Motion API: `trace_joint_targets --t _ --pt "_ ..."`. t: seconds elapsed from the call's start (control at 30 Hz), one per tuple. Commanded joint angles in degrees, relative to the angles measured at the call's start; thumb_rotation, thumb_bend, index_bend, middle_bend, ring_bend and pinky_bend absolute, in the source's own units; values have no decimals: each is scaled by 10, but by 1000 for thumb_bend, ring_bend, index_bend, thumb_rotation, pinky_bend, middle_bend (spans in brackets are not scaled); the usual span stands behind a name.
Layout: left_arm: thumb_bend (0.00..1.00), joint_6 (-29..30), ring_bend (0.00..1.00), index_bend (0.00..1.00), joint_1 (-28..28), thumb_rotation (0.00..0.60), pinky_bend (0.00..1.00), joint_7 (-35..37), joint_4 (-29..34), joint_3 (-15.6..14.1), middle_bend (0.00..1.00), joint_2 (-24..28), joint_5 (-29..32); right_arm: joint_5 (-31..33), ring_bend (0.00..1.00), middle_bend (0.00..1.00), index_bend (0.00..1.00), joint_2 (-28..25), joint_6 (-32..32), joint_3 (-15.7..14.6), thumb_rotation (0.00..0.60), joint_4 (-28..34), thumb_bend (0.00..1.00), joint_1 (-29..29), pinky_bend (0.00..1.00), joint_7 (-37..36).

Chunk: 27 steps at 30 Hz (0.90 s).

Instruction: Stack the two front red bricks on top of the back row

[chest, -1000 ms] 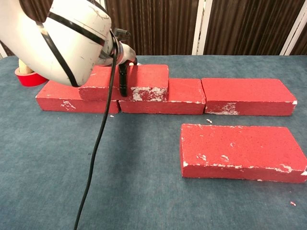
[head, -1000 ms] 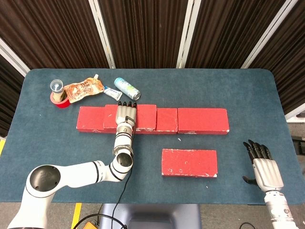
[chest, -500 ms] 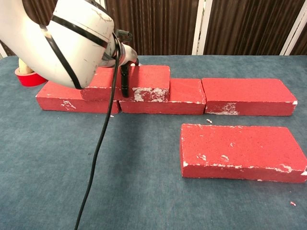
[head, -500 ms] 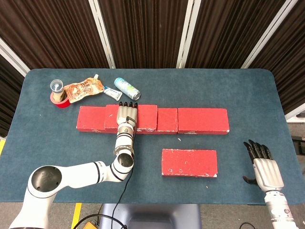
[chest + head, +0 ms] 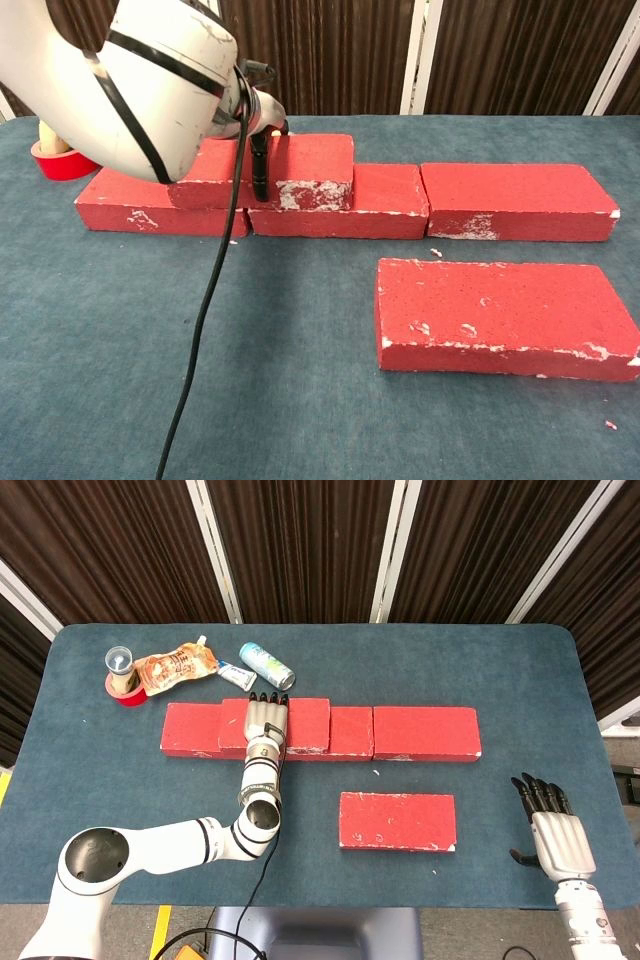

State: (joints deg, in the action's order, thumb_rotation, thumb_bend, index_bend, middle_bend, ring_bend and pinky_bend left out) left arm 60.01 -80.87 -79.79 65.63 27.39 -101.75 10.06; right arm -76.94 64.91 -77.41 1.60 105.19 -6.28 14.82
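Three red bricks form the back row [image 5: 425, 732] across the table's middle. A further red brick [image 5: 305, 720] [image 5: 310, 165] lies on top of that row, over the seam between its left and middle bricks. My left hand [image 5: 265, 720] lies flat on this top brick and grips it: the fingers reach over its far edge and the dark thumb [image 5: 260, 172] presses its front face. One red brick [image 5: 397, 821] [image 5: 500, 315] lies alone in front on the cloth. My right hand [image 5: 556, 832] rests open near the front right corner, away from every brick.
At the back left stand a red tape roll with a small cup [image 5: 120, 675], a snack pouch [image 5: 175, 667], a small tube [image 5: 236, 674] and a lying can [image 5: 266, 666]. My left forearm [image 5: 130, 80] fills the chest view's upper left, its cable hanging down.
The top brick, with my left hand on it, has shifted very slightly to the right along the back row. The right hand and the front brick stayed still.
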Motion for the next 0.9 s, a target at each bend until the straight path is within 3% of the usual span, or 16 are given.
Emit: trace_joint_targets --t 0.03,0.17,0.3,0.9 --pt "191 1 0 0 0 600 31 -2 0 1 0 0 1 0 44 116 146 0 0 0 600 0 0 0 0 0" --pt "191 1 0 0 0 600 30 -2 2 3 0 1 -1 0 44 116 146 0 1 0 600 0 0 0 0 0" --pt "2 2 0 0 1 600 27 -2 4 4 0 1 -2 2 44 115 146 0 1 0 600 1 0 0 0 1" --pt "0 3 0 0 5 600 25 12 25 13 0 9 -12 6 44 116 147 1 2 1 600 1 0 -1 0 3"
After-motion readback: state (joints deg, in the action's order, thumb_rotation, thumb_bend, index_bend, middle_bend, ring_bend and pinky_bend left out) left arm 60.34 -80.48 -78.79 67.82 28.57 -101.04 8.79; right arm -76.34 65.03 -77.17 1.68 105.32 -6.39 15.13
